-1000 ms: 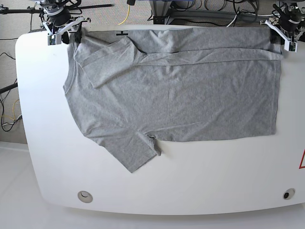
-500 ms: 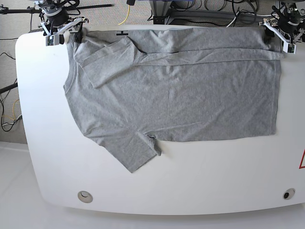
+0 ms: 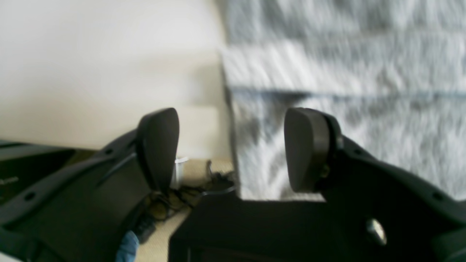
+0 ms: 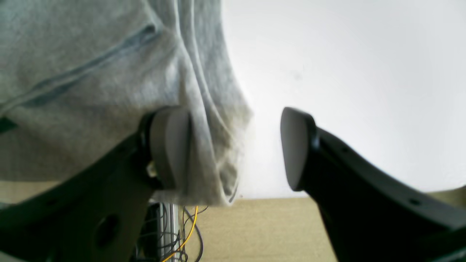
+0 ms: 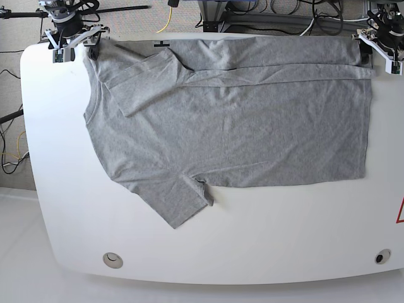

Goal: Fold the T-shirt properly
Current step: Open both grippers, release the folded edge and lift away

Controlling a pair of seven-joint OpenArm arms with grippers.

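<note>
The grey T-shirt (image 5: pixel 233 120) lies spread flat on the white table (image 5: pixel 284 233), neck at the left and hem at the right. Its far edge is folded over in a long strip (image 5: pixel 265 53), with one sleeve (image 5: pixel 142 82) tucked onto the body. The other sleeve (image 5: pixel 180 202) points toward the front. My right gripper (image 5: pixel 74 46) hovers open at the far left corner; in its wrist view, shirt fabric (image 4: pixel 91 72) rests against one pad (image 4: pixel 171 145). At the far right corner my left gripper (image 5: pixel 377 50) stands open, the blurred shirt (image 3: pixel 346 72) lying beyond its fingers (image 3: pixel 307 149).
Cables and stands crowd the floor beyond the table's far edge. Two round holes (image 5: pixel 113 259) (image 5: pixel 381 257) sit near the front edge. A red triangle mark (image 5: pixel 400 211) is at the right edge, and a black cross mark (image 5: pixel 162 44) shows by the far edge.
Both grippers have drawn back and outward from the shirt's far corners. The shirt's far left corner has shifted a little outward; the rest lies as it did.
</note>
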